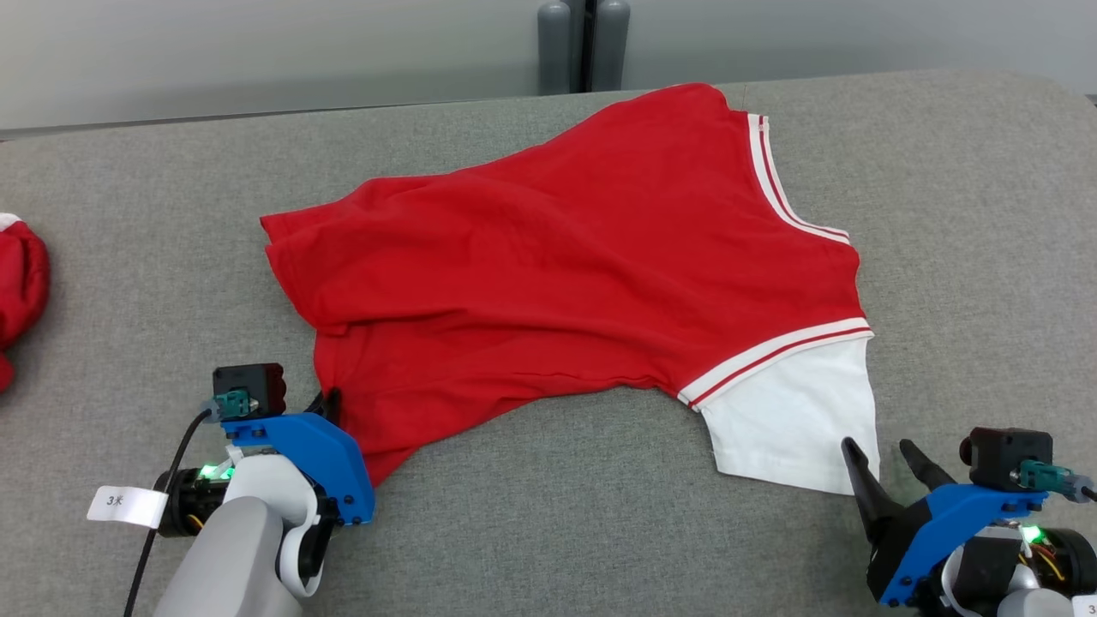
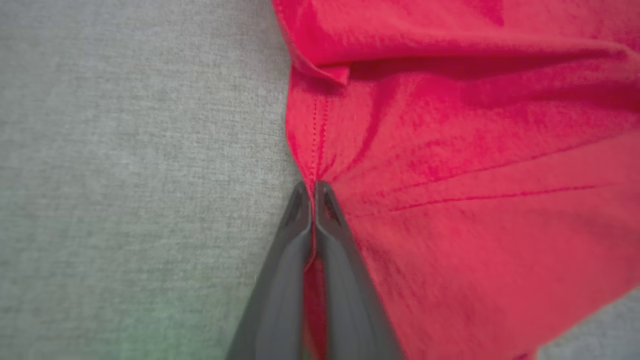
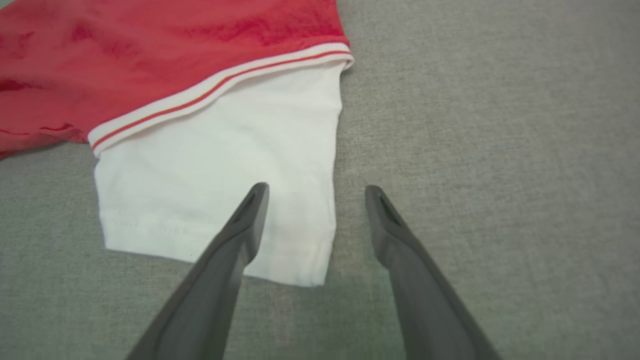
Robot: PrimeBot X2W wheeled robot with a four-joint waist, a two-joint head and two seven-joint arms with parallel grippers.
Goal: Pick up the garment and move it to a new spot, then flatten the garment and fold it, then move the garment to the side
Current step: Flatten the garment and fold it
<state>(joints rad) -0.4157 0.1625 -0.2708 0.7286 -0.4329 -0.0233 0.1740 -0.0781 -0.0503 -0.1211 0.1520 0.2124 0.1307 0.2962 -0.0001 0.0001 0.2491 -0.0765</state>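
Two corners matter: with the garment (image 1: 557,283) spread on the grey table (image 1: 548,531), my left gripper (image 2: 312,192) is clamped on its hem (image 2: 314,145) while my right gripper (image 3: 316,191) hangs open over the white sleeve (image 3: 215,165), so flattening seems underway, and next I'd pinch that sleeve.

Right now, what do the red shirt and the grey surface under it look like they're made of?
The shirt looks like soft knitted cloth, perhaps cotton or a blend: matt, with stitched hems and loose creases where the left hand pinches it. The surface looks like grey woven fabric, matt and speckled, with a visible weave; what lies beneath cannot be told.
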